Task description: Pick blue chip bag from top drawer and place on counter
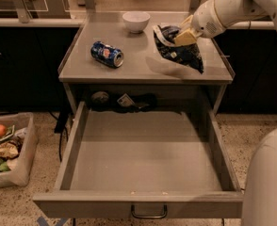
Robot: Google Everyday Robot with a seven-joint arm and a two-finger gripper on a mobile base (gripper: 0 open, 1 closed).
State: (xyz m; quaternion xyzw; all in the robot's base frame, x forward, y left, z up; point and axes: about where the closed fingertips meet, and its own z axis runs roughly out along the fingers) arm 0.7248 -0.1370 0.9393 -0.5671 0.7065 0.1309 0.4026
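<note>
Camera view shows the hand (184, 36) above the right rear part of the counter (138, 67), its fingers clamped on the upper edge of the blue chip bag (183, 55). The bag hangs tilted below the hand, over the counter's right side. Whether its lower corner touches the surface cannot be told. The top drawer (143, 154) stands pulled open below and in front, with the bag out of it.

Step in hand, as judged: placement.
1. Lower the hand until the bag's bottom rests on the counter and the foil slackens.
2. Keep the bag inboard of the right raised edge, so that it cannot slide off when let go.
3. Keep clear of the white bowl (136, 21) to the rear and the soda can (107, 54) lying on its side to the left. Both are well apart from the bag.
4. Part the fingers only once the bag is supported, then lift straight up, since crinkled foil may cling to a finger.

Markings: the soda can is blue with a red-and-white emblem suggesting Pepsi, but its lettering cannot be read. The bag carries white panels with print. None of it is legible, and the brand is not identifiable.
</note>
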